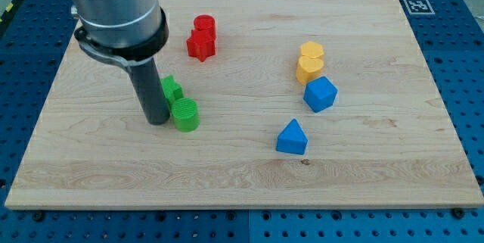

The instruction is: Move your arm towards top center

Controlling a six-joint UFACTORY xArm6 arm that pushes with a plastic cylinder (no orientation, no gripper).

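My tip (157,121) rests on the wooden board (242,182) at the view's left. It stands right beside a green cylinder (184,114), just to that block's left. A green star-shaped block (172,88) sits just behind the rod, partly hidden by it. A red cylinder (204,26) and a red star-shaped block (200,45) lie together toward the view's top, up and right of my tip. The arm's grey body (113,4) fills the view's top left.
Two yellow blocks (310,51) (308,69) sit close together at the view's right. A blue cube lies just below them. A blue triangular block (292,138) lies lower down. A tag marker (416,4) is on the blue surface, just right of the board's top right corner.
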